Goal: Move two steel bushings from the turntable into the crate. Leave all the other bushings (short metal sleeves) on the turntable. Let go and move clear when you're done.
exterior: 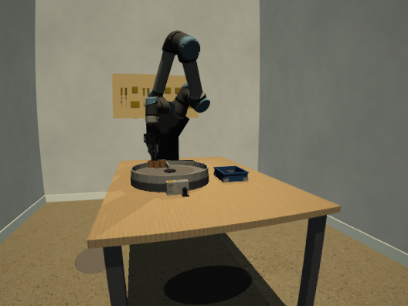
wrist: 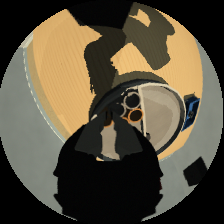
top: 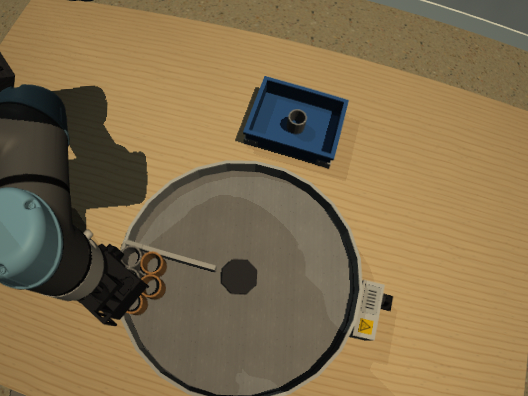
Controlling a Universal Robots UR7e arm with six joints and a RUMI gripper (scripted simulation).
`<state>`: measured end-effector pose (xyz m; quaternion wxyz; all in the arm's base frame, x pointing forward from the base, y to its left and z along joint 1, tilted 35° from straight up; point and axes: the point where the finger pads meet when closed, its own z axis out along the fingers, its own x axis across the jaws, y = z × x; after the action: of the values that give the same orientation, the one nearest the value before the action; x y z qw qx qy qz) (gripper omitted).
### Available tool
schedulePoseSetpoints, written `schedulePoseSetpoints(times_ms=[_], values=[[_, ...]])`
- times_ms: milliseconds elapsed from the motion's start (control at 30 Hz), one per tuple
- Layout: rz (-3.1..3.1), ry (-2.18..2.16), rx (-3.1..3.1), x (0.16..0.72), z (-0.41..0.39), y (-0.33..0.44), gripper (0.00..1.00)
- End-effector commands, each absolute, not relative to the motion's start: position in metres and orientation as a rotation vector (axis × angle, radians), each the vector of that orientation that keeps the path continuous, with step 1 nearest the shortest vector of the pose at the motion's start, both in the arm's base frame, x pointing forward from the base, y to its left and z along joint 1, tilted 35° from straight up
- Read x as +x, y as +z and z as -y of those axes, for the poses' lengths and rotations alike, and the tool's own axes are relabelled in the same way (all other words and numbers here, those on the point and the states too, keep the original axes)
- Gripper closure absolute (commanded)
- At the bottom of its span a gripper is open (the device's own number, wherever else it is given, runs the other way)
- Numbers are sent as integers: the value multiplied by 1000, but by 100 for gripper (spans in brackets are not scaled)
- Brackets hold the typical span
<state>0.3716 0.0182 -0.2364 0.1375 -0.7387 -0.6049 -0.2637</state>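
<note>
The round grey turntable (top: 240,277) carries a cluster of bushings at its left rim, just below a thin divider bar (top: 170,255). One steel bushing (top: 131,257) stands next to the bar. Three orange bushings stand beside it (top: 151,263), (top: 152,286), (top: 136,305), the last partly hidden by my gripper. My gripper (top: 127,292) hangs a little above this cluster and is shut with nothing in it; it also shows in the exterior view (exterior: 154,154). In the wrist view the fingers point at the bushings (wrist: 131,109). The blue crate (top: 296,120) holds one steel bushing (top: 299,119).
A control box with a barcode and a warning label (top: 371,309) sticks out from the turntable's right rim. The crate sits beyond the turntable towards the table's far side. My arm (top: 35,220) covers the table's left part.
</note>
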Motion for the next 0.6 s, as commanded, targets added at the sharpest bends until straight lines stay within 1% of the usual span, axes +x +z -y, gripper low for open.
schedulePoseSetpoints(times_ms=[0, 567], values=[[1750, -763, -2138, 372, -18, -236, 95], [1750, -763, -2138, 375, -24, -246, 95]])
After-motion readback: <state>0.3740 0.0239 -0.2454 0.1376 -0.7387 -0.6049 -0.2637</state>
